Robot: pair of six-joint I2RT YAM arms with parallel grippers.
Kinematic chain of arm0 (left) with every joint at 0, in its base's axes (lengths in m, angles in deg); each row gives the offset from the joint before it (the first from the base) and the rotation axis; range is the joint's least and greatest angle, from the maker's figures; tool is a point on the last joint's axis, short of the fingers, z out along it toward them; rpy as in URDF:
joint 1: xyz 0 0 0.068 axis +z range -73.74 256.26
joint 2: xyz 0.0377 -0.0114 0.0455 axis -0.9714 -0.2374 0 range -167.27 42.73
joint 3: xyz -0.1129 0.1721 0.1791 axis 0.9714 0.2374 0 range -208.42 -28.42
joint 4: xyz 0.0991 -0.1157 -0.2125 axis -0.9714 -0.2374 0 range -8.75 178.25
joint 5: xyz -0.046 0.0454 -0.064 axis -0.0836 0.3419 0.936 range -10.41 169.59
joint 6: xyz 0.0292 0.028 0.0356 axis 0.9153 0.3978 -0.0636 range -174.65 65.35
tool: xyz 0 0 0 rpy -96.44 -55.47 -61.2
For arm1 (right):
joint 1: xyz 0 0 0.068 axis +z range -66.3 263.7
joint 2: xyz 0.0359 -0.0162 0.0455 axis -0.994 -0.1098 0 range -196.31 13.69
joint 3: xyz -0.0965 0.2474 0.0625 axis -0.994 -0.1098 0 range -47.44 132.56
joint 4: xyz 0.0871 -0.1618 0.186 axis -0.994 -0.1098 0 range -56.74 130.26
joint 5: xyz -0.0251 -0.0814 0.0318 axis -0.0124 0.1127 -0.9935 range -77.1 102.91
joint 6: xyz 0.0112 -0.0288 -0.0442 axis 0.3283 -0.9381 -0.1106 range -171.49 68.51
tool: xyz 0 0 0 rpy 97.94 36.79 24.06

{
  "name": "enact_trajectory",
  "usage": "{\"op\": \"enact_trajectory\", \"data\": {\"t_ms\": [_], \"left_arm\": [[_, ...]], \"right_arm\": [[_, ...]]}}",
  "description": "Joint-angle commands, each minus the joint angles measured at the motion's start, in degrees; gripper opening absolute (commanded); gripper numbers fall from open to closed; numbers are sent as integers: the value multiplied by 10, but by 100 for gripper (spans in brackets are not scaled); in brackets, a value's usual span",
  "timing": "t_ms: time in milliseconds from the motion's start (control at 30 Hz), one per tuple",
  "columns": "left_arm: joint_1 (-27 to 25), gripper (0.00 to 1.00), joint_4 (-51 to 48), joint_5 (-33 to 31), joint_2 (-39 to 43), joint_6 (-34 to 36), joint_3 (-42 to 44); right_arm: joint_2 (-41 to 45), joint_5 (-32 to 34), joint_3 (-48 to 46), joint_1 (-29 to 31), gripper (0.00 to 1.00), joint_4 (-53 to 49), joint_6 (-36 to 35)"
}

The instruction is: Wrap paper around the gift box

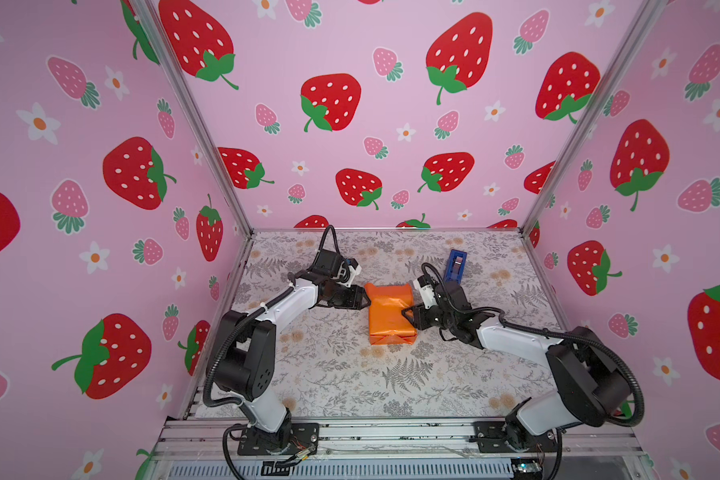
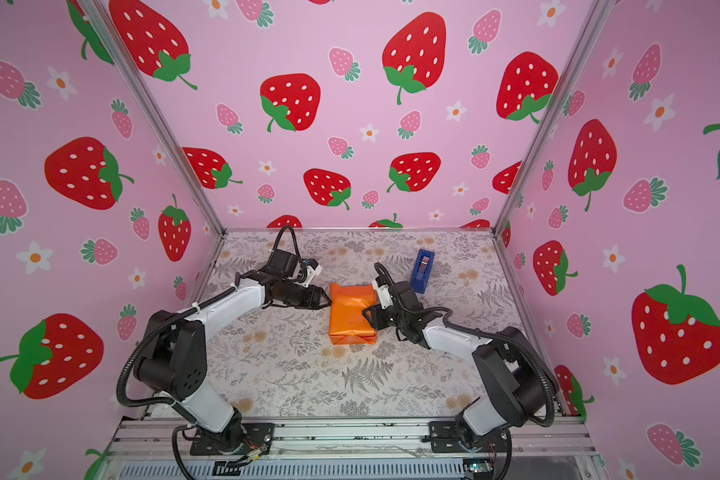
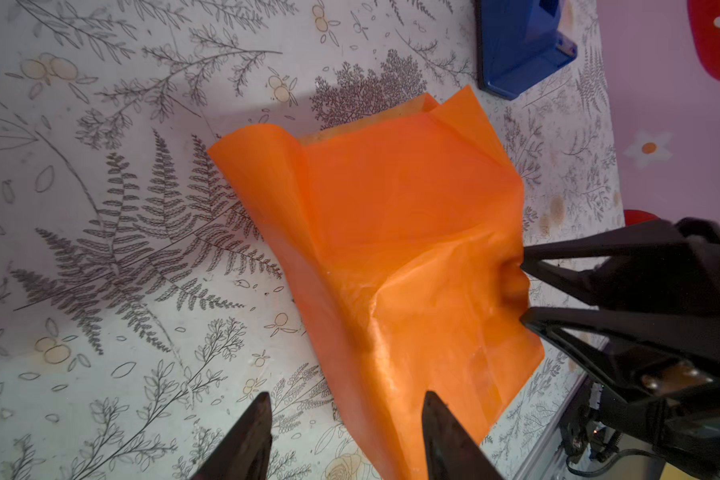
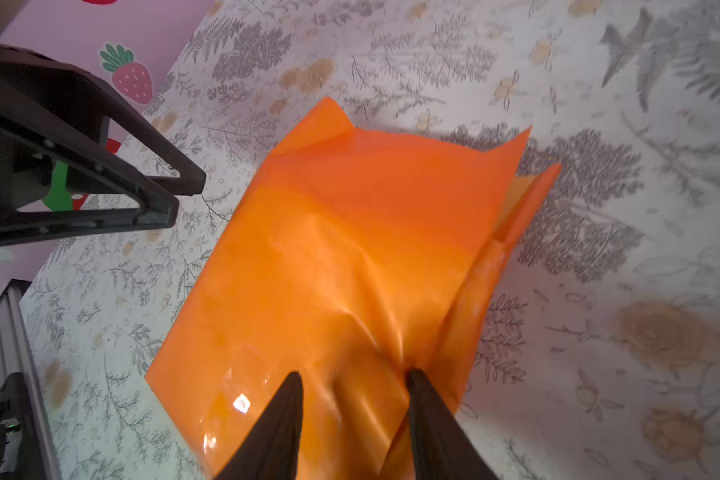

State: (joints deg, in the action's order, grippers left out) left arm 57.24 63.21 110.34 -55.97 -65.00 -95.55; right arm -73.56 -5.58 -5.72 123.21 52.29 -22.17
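Parted jaws: left gripper [image 3: 346, 395], right gripper [image 4: 354, 374] flank orange paper [image 1: 389, 313].

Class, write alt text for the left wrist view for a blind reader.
Orange paper folded into a loose parcel lies on a floral-print table. The open left gripper points at its near side, the open right gripper reaches its edge, and a blue tape dispenser stands apart from it.

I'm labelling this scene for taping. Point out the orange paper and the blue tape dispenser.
paper [image 1: 389, 309]: in a top view, on its glossy upper face.
tape dispenser [image 1: 452, 272]: in a top view, on its blue body.
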Motion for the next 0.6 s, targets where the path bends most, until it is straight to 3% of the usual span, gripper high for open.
{"op": "enact_trajectory", "data": {"t_ms": [0,333,467,567], "left_arm": [[-1,58,8,41,-28,-8,-32],[0,55,-48,88,-95,29,-101],[-6,54,-56,126,-111,36,-115],[-22,53,-79,149,-123,50,-132]], "right_arm": [[1,-66,-13,3,45,-23,95],[54,-106,-23,107,44,0,162],[122,-29,-27,66,49,-92,140],[165,-39,-49,-12,49,-113,124]]}}
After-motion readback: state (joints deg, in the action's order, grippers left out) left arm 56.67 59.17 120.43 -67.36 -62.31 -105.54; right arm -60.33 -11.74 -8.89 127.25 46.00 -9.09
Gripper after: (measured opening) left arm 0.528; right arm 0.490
